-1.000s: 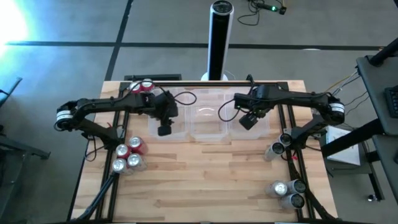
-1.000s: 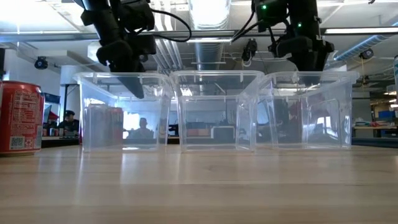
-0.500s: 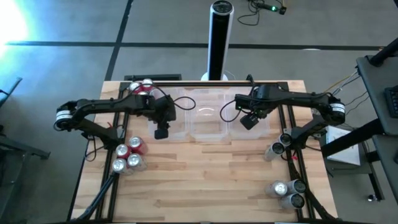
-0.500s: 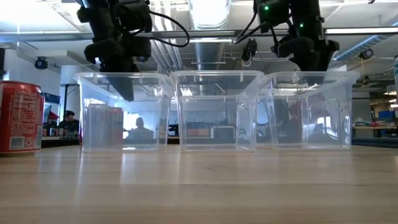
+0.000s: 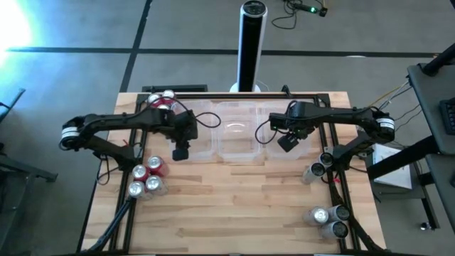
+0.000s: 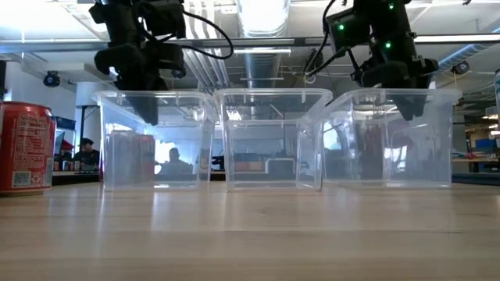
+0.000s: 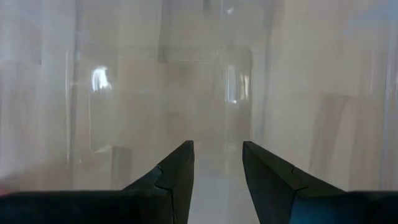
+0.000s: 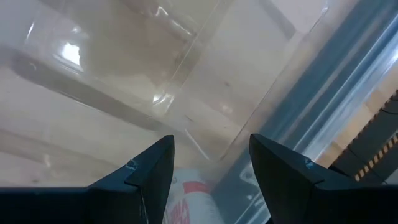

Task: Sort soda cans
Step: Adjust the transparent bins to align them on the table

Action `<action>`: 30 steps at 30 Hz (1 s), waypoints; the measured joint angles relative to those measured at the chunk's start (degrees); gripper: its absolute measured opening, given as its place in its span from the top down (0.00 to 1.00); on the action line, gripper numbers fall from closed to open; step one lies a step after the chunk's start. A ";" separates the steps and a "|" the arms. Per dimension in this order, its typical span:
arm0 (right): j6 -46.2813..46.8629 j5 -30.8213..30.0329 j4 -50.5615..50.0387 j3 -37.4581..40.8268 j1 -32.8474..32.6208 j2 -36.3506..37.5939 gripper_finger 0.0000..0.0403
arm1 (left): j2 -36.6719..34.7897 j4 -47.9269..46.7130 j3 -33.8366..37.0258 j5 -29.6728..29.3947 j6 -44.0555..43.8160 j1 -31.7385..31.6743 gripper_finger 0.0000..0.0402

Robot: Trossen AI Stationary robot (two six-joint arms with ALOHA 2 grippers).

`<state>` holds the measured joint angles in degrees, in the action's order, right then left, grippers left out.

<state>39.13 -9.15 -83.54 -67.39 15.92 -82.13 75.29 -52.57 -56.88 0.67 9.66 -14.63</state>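
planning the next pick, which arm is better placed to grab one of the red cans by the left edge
Left. The left gripper is open and empty at the left tub's front edge, close to the red cans. The right gripper hangs over the right tub, across the table.

Three clear plastic tubs sit in a row across the middle of the frame on the wooden desk (image 6: 250,234): the left tub (image 6: 153,140), the middle tub (image 6: 269,140) and the right tub (image 6: 391,139), pretty much side by side. Through the left tub's wall you can make out a red can (image 6: 131,156), though I can't tell if it's inside the tub or behind it. Another red soda can (image 6: 25,148) stands upright at the far left edge, well apart from the tubs. The left gripper (image 6: 144,109) comes down from the upper left over the left tub, and the right gripper (image 6: 410,105) hangs from the upper right above the right tub. Behind it all there's an office room with a person visible through the left tub.
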 joint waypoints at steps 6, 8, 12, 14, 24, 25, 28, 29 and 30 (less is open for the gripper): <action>0.32 -1.32 0.07 0.30 0.05 0.00 0.50 | -1.92 -1.30 0.00 0.00 -1.25 0.00 0.70; 0.45 -1.38 0.09 0.34 0.15 0.24 0.50 | -2.42 -2.79 0.00 0.00 -1.87 -0.01 0.70; 0.79 -1.46 0.27 0.35 0.24 1.28 0.50 | -2.89 -5.43 0.00 0.00 -2.67 0.00 0.70; 0.99 -1.49 0.96 0.35 0.24 2.15 0.50 | -3.01 -6.89 0.00 -0.01 -2.88 0.00 0.70; 0.79 -2.09 16.61 1.12 1.38 3.86 0.50 | -3.09 -9.73 0.00 -0.02 -3.57 0.00 0.70; 1.04 -3.47 17.06 1.18 1.98 3.54 0.50 | -3.09 -9.73 0.00 -0.02 -3.57 -0.01 0.70; 2.95 -10.80 16.89 1.20 4.41 3.06 0.50 | -3.09 -9.73 0.00 -0.03 -3.41 -0.01 0.70; 3.26 -12.02 16.96 1.20 5.56 3.04 0.50 | -3.13 -9.68 0.00 -0.05 -3.18 -0.02 0.70; 3.24 -12.26 16.97 1.20 6.85 3.04 0.50 | -3.15 -9.27 -0.01 -0.09 -3.01 -0.02 0.70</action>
<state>42.38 -21.41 -66.57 -66.19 22.77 -79.09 72.14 -61.84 -56.89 0.57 6.65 -14.66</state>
